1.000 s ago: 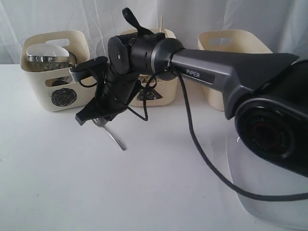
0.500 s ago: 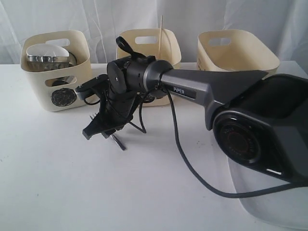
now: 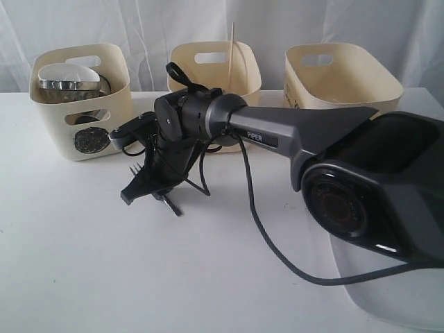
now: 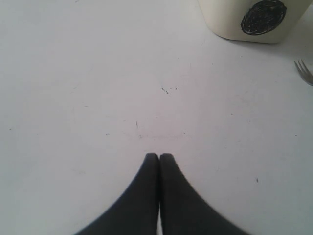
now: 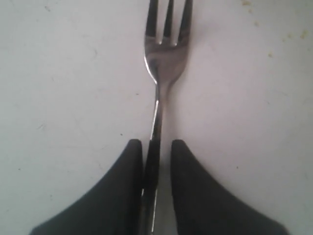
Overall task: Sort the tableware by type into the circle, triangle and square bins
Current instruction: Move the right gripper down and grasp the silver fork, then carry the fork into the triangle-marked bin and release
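Steel fork (image 5: pixel 164 63) lies on the matte white table (image 3: pixel 83 263) directly under your right claw (image 5: pixel 156 147). Its tines point away from the claw and its slim, polished handle runs back between the two black, smoothly curved fingers. Those fingers stand a little apart. One pad looks to be against the handle, while a sliver of table shows between the handle and the other pad, so you have the fork straddled rather than clamped. Your left claw (image 4: pixel 159 155) hangs over bare table with its fingers pressed together. Beyond the right claw, to its left as the exterior camera sees it, stands a cream plastic bin with a black circle mark (image 3: pixel 80 104). It holds shiny steel cups (image 3: pixel 66 84) with a white rounded piece (image 3: pixel 66 71) on top. Straight behind the claw's wrist is a second cream bin (image 3: pixel 215 59); the arm covers its mark, and a thin wooden chopstick (image 3: pixel 232 41) stands up out of it. Well off to the claw's other side sits a third cream bin (image 3: pixel 343 76). A black cable (image 3: pixel 277 257) loops from the wrist down across the table. Back along the arm, its bulky dark grey housing (image 3: pixel 374 187) hides much of a large glossy white plate (image 3: pixel 388 305) lying near the base.
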`<state>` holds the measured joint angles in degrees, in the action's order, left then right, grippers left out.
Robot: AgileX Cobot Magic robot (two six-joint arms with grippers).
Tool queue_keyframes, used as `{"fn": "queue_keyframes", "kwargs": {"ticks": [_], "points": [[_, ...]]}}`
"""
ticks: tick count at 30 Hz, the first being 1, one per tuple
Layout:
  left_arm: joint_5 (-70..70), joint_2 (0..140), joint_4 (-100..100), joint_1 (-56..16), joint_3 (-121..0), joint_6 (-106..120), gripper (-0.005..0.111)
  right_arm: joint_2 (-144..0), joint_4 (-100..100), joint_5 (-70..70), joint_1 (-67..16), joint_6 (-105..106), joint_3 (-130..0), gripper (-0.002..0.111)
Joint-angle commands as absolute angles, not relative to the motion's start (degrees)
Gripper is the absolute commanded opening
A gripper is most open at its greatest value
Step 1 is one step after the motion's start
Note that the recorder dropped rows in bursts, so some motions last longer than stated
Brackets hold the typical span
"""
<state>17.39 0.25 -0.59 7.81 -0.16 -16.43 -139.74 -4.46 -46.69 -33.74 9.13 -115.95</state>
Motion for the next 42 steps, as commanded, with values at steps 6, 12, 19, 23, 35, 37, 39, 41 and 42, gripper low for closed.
{"fn": "queue_keyframes", "kwargs": {"ticks": [6,12,19,23,35,37,39,41,42], "points": [[18.02,0.0,-1.21,7.83,0.0,-16.45,0.0,-140.08,-4.09,-46.67,-33.7,10.28,-116.16,0.0],[18.02,0.0,-1.21,7.83,0.0,-16.45,0.0,-137.09,-5.04,-48.76,-33.7,5.77,-116.16,0.0],[18.02,0.0,-1.21,7.83,0.0,-16.45,0.0,-128.06,-3.19,-49.69,-33.6,5.14,-116.16,0.0],[18.02,0.0,-1.21,7.83,0.0,-16.45,0.0,-123.68,1.83,-52.09,-33.6,5.14,-116.16,0.0],[18.02,0.0,-1.21,7.83,0.0,-16.45,0.0,-119.68,12.03,-39.1,-25.1,-1.23,-116.04,0.0],[18.02,0.0,-1.21,7.83,0.0,-16.45,0.0,-120.1,12.15,-34.4,-23.11,-3.16,-115.88,0.0],[18.02,0.0,-1.21,7.83,0.0,-16.45,0.0,-120.52,12.15,-30.08,-21.3,-5.28,-115.88,0.0],[18.02,0.0,-1.21,7.83,0.0,-16.45,0.0,-121.26,12.04,-26.9,-19.97,-8.19,-115.88,0.0],[18.02,0.0,-1.21,7.83,0.0,-16.45,0.0,-121.71,12.04,-25.24,-19.41,-8.33,-115.88,0.0]]}}
